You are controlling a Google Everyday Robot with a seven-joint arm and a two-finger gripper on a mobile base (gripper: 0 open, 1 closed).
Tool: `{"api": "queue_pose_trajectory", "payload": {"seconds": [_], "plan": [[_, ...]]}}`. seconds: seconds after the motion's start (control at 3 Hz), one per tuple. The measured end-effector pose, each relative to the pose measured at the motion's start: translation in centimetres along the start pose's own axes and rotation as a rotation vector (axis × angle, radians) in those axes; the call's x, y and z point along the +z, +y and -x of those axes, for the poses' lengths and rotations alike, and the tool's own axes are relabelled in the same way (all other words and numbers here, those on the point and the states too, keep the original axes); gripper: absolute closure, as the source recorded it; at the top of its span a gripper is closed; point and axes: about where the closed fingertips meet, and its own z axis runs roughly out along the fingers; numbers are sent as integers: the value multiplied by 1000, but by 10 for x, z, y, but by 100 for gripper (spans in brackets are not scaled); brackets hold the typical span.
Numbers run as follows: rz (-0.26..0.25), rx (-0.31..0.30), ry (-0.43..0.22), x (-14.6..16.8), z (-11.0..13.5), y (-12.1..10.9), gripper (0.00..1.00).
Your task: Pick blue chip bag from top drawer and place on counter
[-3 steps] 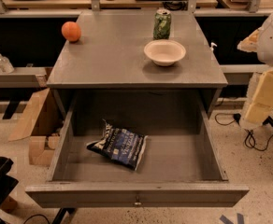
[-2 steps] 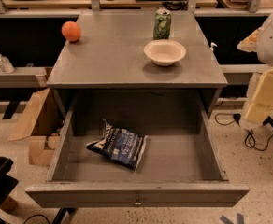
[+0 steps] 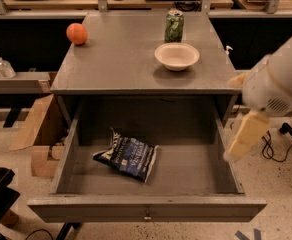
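The blue chip bag (image 3: 128, 156) lies crinkled and flat on the floor of the open top drawer (image 3: 146, 208), left of centre. The grey counter (image 3: 121, 59) above it carries other items. My arm comes in from the right edge as a white body with a cream-coloured end. My gripper (image 3: 243, 136) hangs there, just above the drawer's right wall, to the right of the bag and apart from it. It holds nothing that I can see.
On the counter stand a white bowl (image 3: 176, 56), a green drink can (image 3: 174, 26) behind it, and an orange ball (image 3: 76, 33) at the far left. Cardboard boxes (image 3: 36, 134) sit left of the cabinet. Cables (image 3: 273, 151) lie on the floor at the right.
My arm has moved left and downward from the right edge toward the drawer's right wall. The bag and the counter items have not moved.
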Motion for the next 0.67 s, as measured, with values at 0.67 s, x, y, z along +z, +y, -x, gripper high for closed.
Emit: {"api": "queue_pose_trajectory", "payload": {"seconds": [0.67], "plan": [[-9, -9, -249, 117, 33, -8, 0]]}}
